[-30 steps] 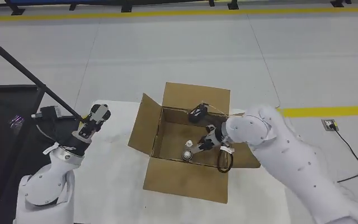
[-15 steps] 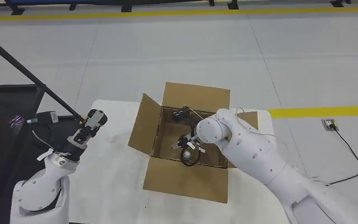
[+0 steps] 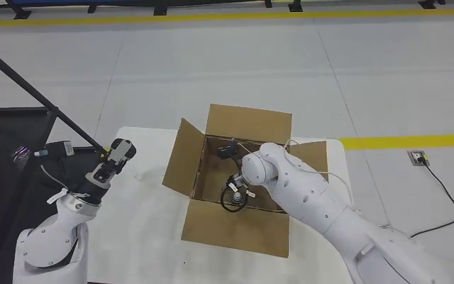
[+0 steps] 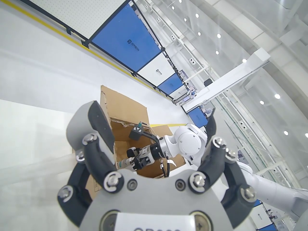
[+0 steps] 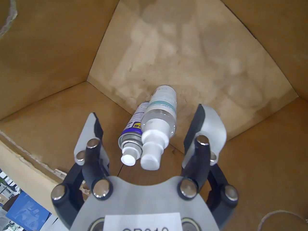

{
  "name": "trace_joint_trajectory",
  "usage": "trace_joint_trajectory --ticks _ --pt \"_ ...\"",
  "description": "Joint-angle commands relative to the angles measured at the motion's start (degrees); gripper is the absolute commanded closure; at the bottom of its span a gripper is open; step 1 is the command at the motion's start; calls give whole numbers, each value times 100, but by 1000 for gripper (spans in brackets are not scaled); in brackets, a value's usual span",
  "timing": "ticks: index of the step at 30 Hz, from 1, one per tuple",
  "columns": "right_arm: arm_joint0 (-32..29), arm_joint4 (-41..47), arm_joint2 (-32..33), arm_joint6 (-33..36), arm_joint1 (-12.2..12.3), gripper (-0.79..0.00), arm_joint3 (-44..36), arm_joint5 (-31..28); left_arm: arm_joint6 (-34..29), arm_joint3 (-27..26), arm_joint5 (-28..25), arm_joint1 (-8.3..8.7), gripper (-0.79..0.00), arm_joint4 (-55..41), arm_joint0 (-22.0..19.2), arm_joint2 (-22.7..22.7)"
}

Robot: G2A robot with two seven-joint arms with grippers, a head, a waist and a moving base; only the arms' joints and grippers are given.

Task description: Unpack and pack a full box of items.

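An open cardboard box (image 3: 213, 224) sits on the white table. By the middle of its near wall stand two bottles, touching each other: a clear one with a white spray cap (image 5: 160, 117) and a blue spray can (image 5: 133, 127). My right gripper (image 5: 148, 114) is down inside the box (image 5: 60, 49), open. Its fingers (image 5: 95, 126) stand on either side of both bottles without touching them. From above, the right gripper (image 3: 234, 192) partly hides the bottles. My left gripper (image 3: 122, 150) hangs open and holding nothing over the table's left part, pointing at the box (image 4: 125, 114).
The box flaps (image 3: 177, 167) stand open on all sides. A black cable loop (image 3: 228, 204) hangs from my right wrist inside the box. A black frame bar (image 3: 42, 99) and dark gear (image 3: 21, 163) lie left of the table (image 3: 142, 227).
My right arm has swung left inside the box, bringing its open gripper over the two bottles. My left gripper shifted slightly left early on, then stayed still.
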Motion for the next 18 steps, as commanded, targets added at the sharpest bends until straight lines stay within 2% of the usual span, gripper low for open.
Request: trace_joint_trajectory --ticks 1,2,4,9,10,14,18 --pt "5 -78 4 23 -22 -225 51 54 0 0 0 0 -785 0 0 0" --pt "5 -95 15 32 -32 -182 66 63 0 0 0 0 -785 0 0 0" --pt "13 -153 32 80 -45 -175 127 73 0 0 0 0 -785 0 0 0" --pt "70 -357 99 174 -58 -92 128 173 0 0 0 0 -785 0 0 0" --pt "80 -329 174 123 -44 -9 88 135 0 0 0 0 -785 0 0 0" --pt "133 -455 464 113 77 0 -324 159 0 0 0 0 -785 0 0 0" --pt "171 -1074 864 503 349 0 -1372 638 0 0 0 0 -785 0 0 0"
